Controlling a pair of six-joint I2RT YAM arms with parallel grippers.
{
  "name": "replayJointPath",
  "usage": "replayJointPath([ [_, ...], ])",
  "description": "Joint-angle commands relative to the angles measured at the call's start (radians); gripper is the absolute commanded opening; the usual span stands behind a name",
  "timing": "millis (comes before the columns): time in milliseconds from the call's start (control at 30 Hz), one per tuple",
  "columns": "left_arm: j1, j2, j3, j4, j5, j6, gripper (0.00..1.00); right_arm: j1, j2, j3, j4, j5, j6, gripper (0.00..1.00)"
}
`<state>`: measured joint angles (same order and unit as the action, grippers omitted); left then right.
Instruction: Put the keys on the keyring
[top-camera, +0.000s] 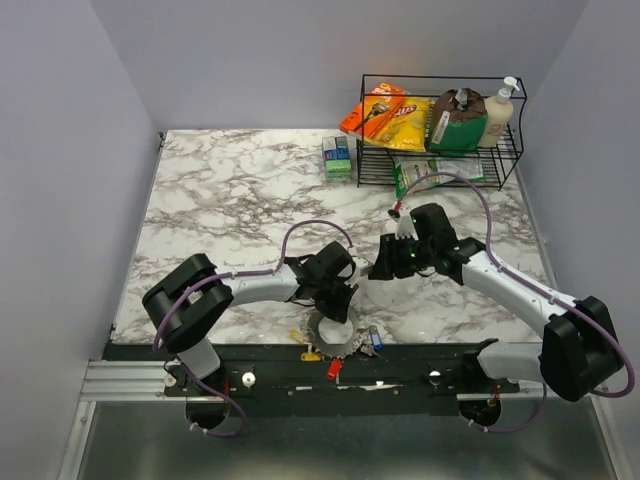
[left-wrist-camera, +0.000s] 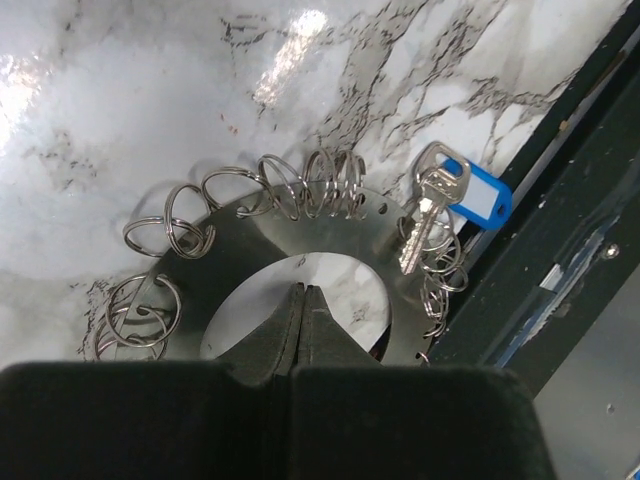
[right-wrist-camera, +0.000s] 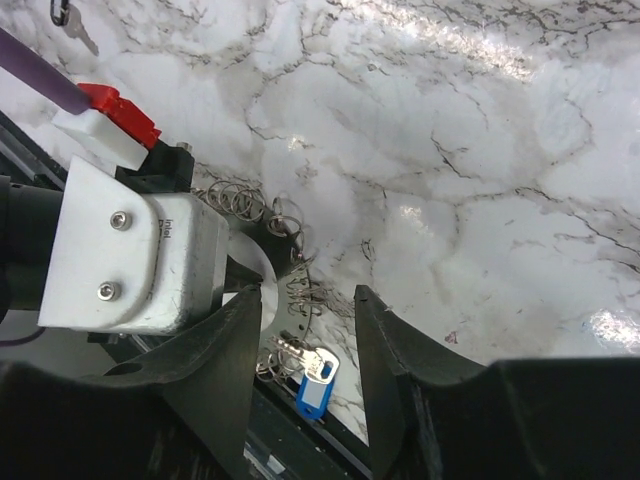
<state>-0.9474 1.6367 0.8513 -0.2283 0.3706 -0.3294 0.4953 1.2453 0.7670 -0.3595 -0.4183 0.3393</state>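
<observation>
**Keyring at the near edge of the bench, far from the wire rack**

The bench (top-camera: 230, 190) has a white marble pattern with grey and brown veins, and it shines under the lamp. Plain grey-lilac walls close it on three sides. A black strip and a metal rail run along its near edge.

My landmark is the black wire rack (top-camera: 510, 150) in the far right corner. It holds an orange packet (top-camera: 368, 110), a yellow snack bag (top-camera: 408, 122) with a red mark, a dark green bag (top-camera: 458, 125) and a white pump bottle (top-camera: 500, 115). The writing on all of them is too small for me to read. Small green and blue boxes (top-camera: 337, 157) stand just beside the left side of the rack.

The keyring (left-wrist-camera: 230, 255) lies well apart from the rack, toward the near edge and to its left. It is a flat metal ring plate with many wire rings in holes around its rim. On the side of the plate that faces the black strip, a silver key (left-wrist-camera: 425, 215) with a blue tag (left-wrist-camera: 482, 197) hangs on these rings. I see no writing on the tag.

The left hand (left-wrist-camera: 303, 300) is over the hole of the plate with its fingers together. I cannot tell if they pinch the inner rim. The right hand (right-wrist-camera: 308, 292) is between the rack and the keyring. Its fingers are apart and hold nothing.
</observation>
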Motion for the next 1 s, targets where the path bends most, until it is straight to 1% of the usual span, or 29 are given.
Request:
replayJointPath([
  [0,-0.007,0.023,0.012,-0.025,-0.062,-0.005,0.00,-0.006,0.054,-0.026,0.039,-0.060,-0.008,0.51],
  [100,-0.008,0.046,0.011,-0.080,-0.142,-0.020,0.00,-0.006,0.077,-0.035,0.071,-0.082,0.003,0.51],
  [300,-0.004,0.115,0.064,-0.164,-0.281,-0.033,0.00,-0.006,0.106,-0.034,0.086,-0.099,0.000,0.51],
  [433,0.018,0.144,0.115,-0.200,-0.332,-0.017,0.00,-0.006,0.102,-0.063,0.105,-0.105,0.017,0.51],
  [600,0.062,0.202,0.155,-0.216,-0.363,0.029,0.00,-0.006,0.069,-0.100,0.116,-0.059,0.041,0.53],
  [800,0.125,0.276,0.258,-0.252,-0.418,0.081,0.00,-0.006,0.082,-0.095,0.117,-0.051,0.052,0.53],
  [867,0.147,0.287,0.294,-0.252,-0.424,0.098,0.00,-0.006,0.085,-0.092,0.119,-0.050,0.056,0.54],
  [967,0.148,0.267,0.330,-0.259,-0.426,0.113,0.00,-0.006,0.091,-0.089,0.125,-0.059,0.055,0.54],
])
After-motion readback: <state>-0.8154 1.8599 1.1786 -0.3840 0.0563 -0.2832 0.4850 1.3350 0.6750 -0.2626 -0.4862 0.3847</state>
